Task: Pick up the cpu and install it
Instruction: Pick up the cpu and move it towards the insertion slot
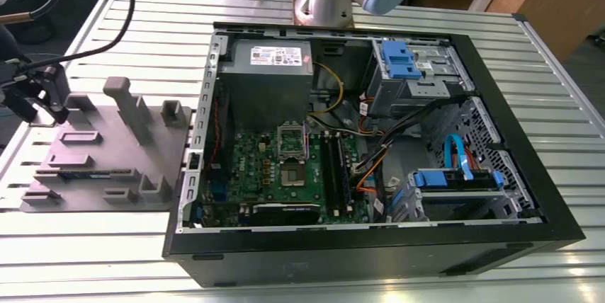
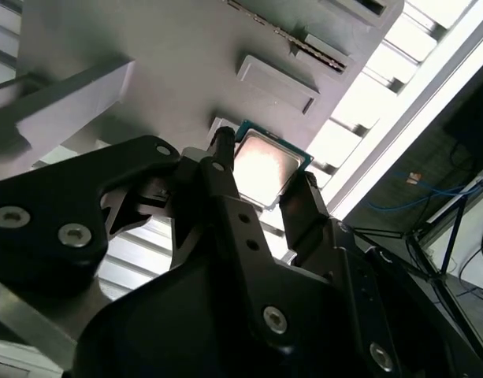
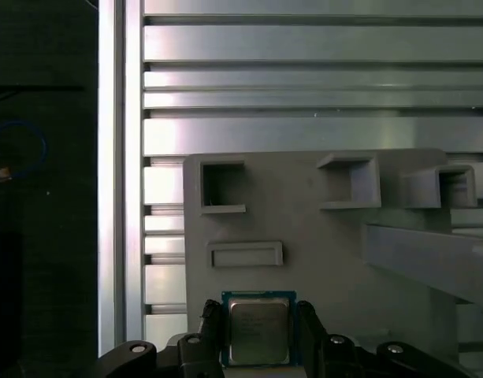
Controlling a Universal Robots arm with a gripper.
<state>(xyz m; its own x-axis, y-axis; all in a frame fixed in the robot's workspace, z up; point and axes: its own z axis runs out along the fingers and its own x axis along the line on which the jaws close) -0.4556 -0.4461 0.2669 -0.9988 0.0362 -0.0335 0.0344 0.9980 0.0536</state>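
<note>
In both wrist views the cpu [image 3: 258, 331] [image 2: 265, 167], a small square chip with a silver-grey top and a green rim, sits between my two black fingers. The fingers [image 3: 212, 323] press on two opposite edges of it. My gripper [image 3: 258, 315] [image 2: 265, 162] is shut on the cpu, just over the grey parts tray [image 3: 343, 260]. In the exterior view my gripper [image 1: 42, 108] hangs at the far corner of that tray [image 1: 104, 154], at the exterior view's left. The green board [image 1: 255, 158] in the open computer case has a bare socket [image 1: 290, 175] with its frame lifted.
The black computer case [image 1: 529, 175] lies open on the slatted metal table [image 1: 95, 246]. A grey power-supply box [image 1: 269, 55], cables and blue drive brackets [image 1: 454, 179] surround the board. Upright posts [image 1: 118, 90] rise from the tray, which also holds a memory stick [image 1: 81, 173].
</note>
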